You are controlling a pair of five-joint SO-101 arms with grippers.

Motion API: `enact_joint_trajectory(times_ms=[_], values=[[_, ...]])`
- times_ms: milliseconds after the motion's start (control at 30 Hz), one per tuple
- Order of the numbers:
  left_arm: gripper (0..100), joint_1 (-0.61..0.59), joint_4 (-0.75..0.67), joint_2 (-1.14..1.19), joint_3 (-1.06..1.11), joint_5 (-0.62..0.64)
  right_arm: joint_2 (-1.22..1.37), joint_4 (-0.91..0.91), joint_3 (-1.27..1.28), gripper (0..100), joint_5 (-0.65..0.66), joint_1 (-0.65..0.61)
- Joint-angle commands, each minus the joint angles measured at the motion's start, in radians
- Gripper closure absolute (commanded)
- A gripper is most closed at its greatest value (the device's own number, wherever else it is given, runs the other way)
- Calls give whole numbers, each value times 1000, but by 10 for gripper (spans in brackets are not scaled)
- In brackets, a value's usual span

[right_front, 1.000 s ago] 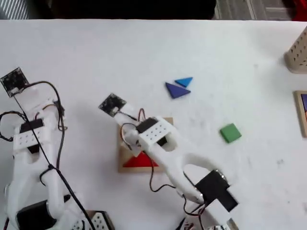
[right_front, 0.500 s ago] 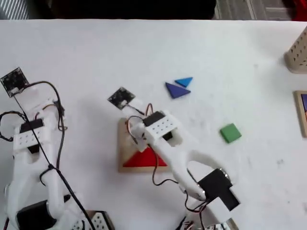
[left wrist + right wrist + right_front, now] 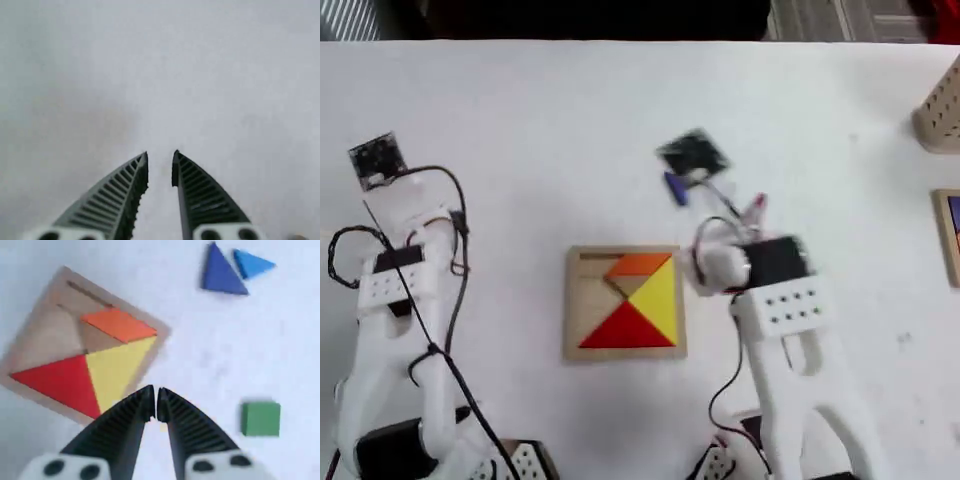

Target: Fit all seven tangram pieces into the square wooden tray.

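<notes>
R jaws closed, wooden tray near

Bright, even overhead light across white table; surface near washed out, no hard glare spots. Square wooden tray throws thin soft shadow along its edge nearer arms' bases. Dark unlit band beyond table's far edge, well behind tray. Left wrist view dimmer: table grey, soft darker patch beside left gripper. Right wrist view: green square, near tray, edged by faint shadow.
</notes>
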Motion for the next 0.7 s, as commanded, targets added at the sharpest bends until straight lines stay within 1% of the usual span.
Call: enact_joint_trajectory(times_ms=[0, 67, 200, 300, 367, 500, 567, 667], values=[[894, 59, -15, -8, -14, -48, -73, -41, 109, 978, 2, 171], [894, 88, -8, -8, -11, -86, -105, -81, 184, 978, 2, 248], [894, 163, 74, -8, -17, -192, -183, -157, 334, 978, 2, 354], [881, 177, 95, -8, -18, -209, -243, -239, 437, 978, 2, 403], [823, 179, 110, -8, -18, -206, -269, -288, 493, 978, 2, 415], [666, 205, 158, -8, -15, -207, -285, -331, 537, 977, 2, 414], [651, 214, 163, -8, -12, -210, -285, -329, 537, 977, 2, 418], [673, 214, 166, -8, -12, -212, -285, -328, 539, 976, 2, 421]])
